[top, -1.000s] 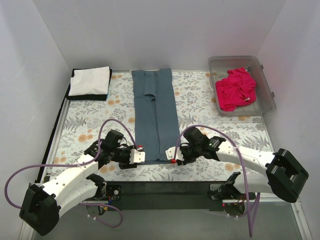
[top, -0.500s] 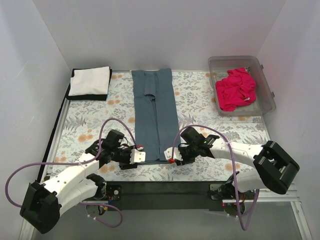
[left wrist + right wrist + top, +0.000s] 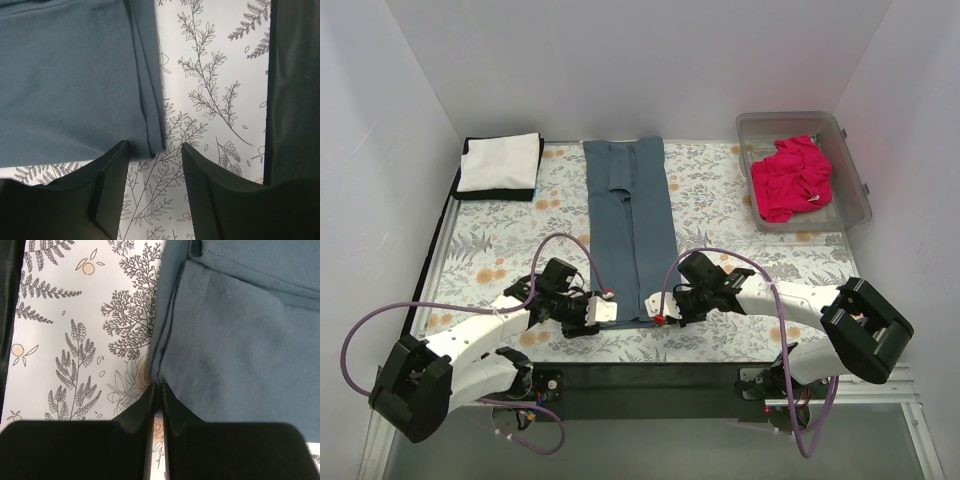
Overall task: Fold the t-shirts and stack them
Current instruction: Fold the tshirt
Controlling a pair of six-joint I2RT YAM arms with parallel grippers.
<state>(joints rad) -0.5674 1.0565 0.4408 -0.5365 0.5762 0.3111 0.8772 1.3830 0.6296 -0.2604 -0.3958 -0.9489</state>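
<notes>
**Near-hem pickup: uneven grip is the main risk**

The blue shirt (image 3: 630,230) lies as a long narrow strip down the middle of the patterned cloth (image 3: 490,240), running from far to near. Both claws are at its near hem.

- Left claw (image 3: 154,150): jaws apart, straddling the near left corner, nothing pinched yet.
- Right claw (image 3: 159,390): jaws pressed together right at the near right corner. I cannot tell whether any cloth is caught between them.

Risks, as judged:
- If the right claw closed beside the edge rather than on it, a lift would raise one corner only and the strip would skew.
- The left corner shows several stacked layers. A shallow bite may take only the top one, and the side fold would open.
- Unequal height or travel toward the far end would drag the strip and give a crooked fold.

The white shirt (image 3: 500,160) sits folded on the black shirt (image 3: 495,194) at far left. The pink shirt (image 3: 790,178) is crumpled in the bin (image 3: 790,117) at far right, not yet folded.
</notes>
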